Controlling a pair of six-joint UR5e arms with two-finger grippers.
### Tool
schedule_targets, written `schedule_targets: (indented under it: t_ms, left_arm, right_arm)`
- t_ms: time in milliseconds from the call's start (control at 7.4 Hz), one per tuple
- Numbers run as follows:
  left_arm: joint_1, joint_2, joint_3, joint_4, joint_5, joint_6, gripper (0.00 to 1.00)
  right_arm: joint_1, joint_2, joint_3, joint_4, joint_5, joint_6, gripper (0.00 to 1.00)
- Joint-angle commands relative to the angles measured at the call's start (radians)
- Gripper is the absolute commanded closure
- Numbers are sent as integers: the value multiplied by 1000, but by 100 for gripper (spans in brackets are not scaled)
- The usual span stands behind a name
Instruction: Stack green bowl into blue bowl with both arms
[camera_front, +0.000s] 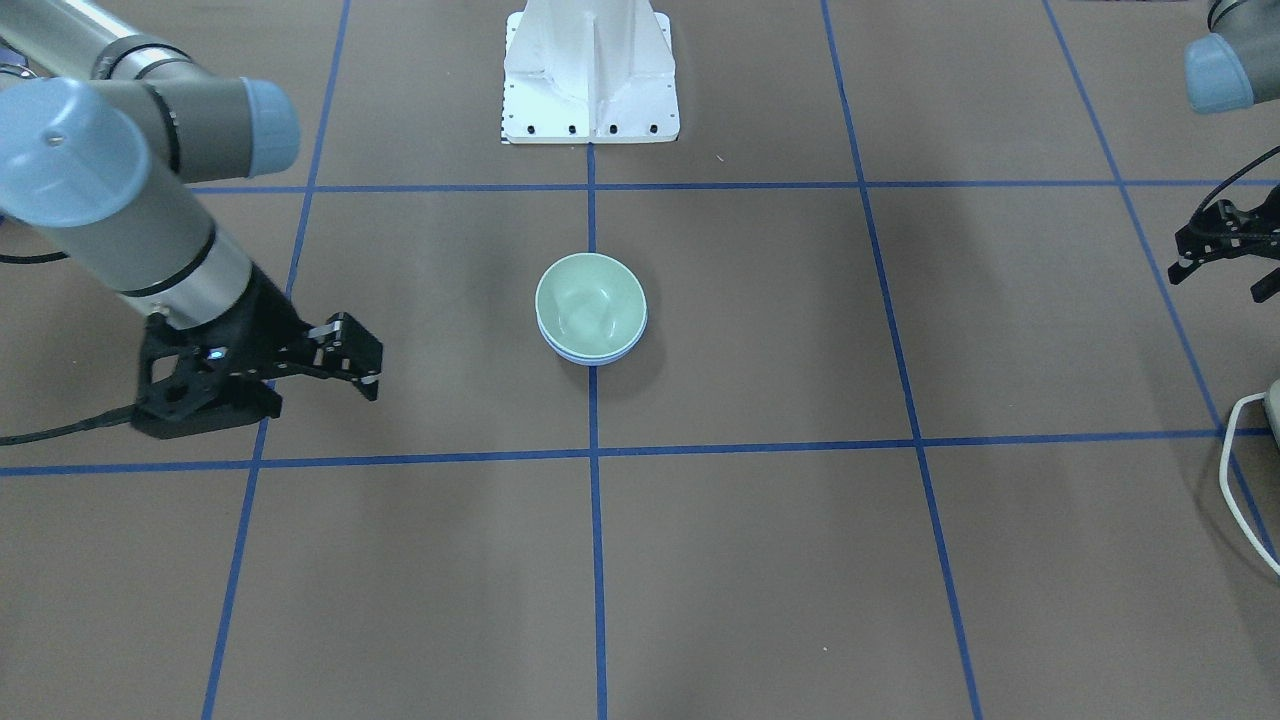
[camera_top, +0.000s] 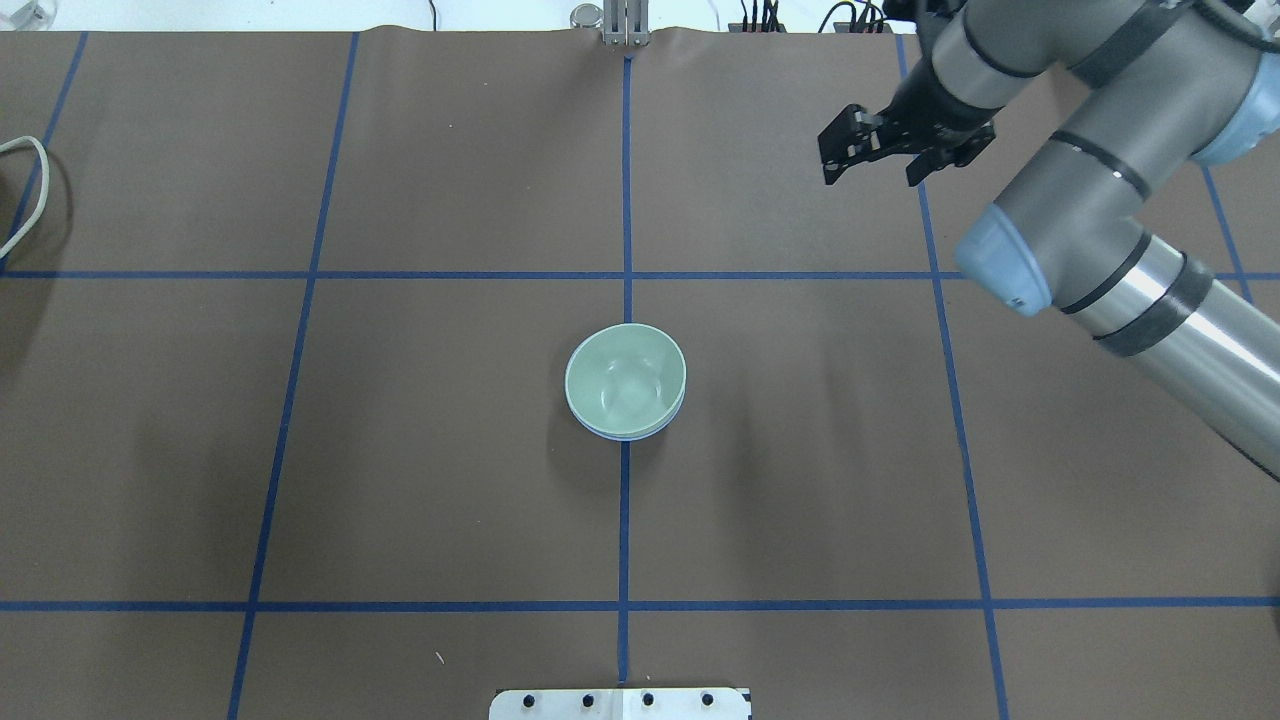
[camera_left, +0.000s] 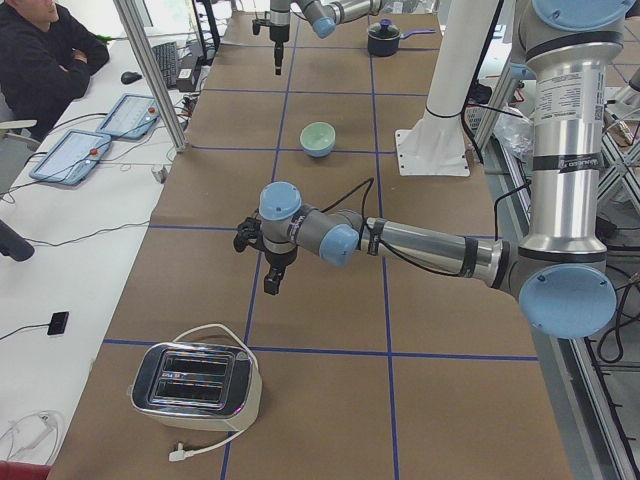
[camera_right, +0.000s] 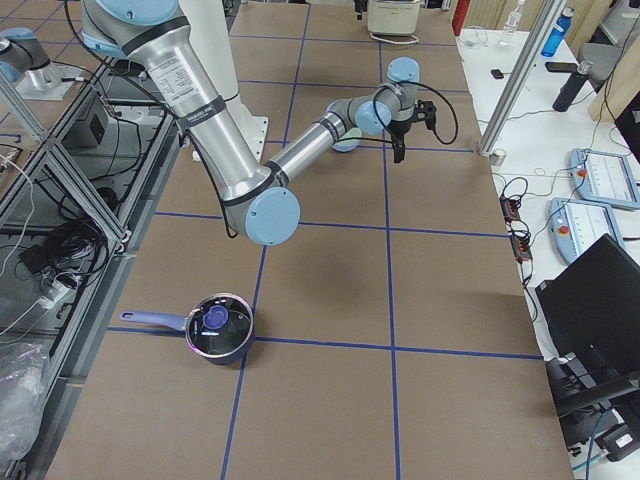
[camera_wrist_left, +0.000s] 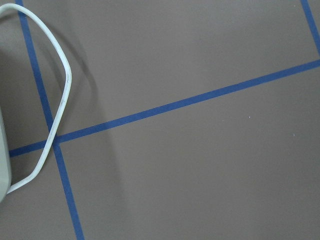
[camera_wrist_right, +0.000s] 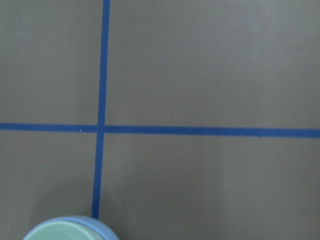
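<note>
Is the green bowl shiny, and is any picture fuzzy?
Front-facing view: pale glints inside the green bowl, soft shadow beside it. Overhead view: same glints, shadow at its lower left. Right wrist view: a little fuzzy, the bowl cut off at the bottom edge.

Green bowl (camera_front: 590, 303): glossy, smooth. Blue bowl (camera_front: 592, 358): same gloss. Table (camera_front: 770, 570): matt brown paper-like cover, blue tape lines (camera_front: 596, 520). Right arm (camera_front: 135, 235): satin metal tube, smooth blue plastic caps (camera_front: 272, 126). Toaster (camera_left: 195, 385): mirror-bright metal.
</note>
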Motion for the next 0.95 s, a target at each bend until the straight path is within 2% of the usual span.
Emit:
schedule_targets:
  t_ms: [0, 270, 541, 811]
  left_arm:
    - [-51, -4, 21, 3, -12, 36, 3]
    - [-146, -15, 114, 3, -49, 190, 3]
    - [-216, -36, 195, 3, -50, 305, 3]
    - [-267, -44, 219, 24, -53, 358, 3]
  right_arm:
    - [138, -71, -65, 4, 57, -226, 0]
    - [235, -109, -158, 8, 71, -439, 0]
    - [346, -120, -259, 10, 121, -631, 0]
    - [404, -186, -264, 11, 120, -719, 0]
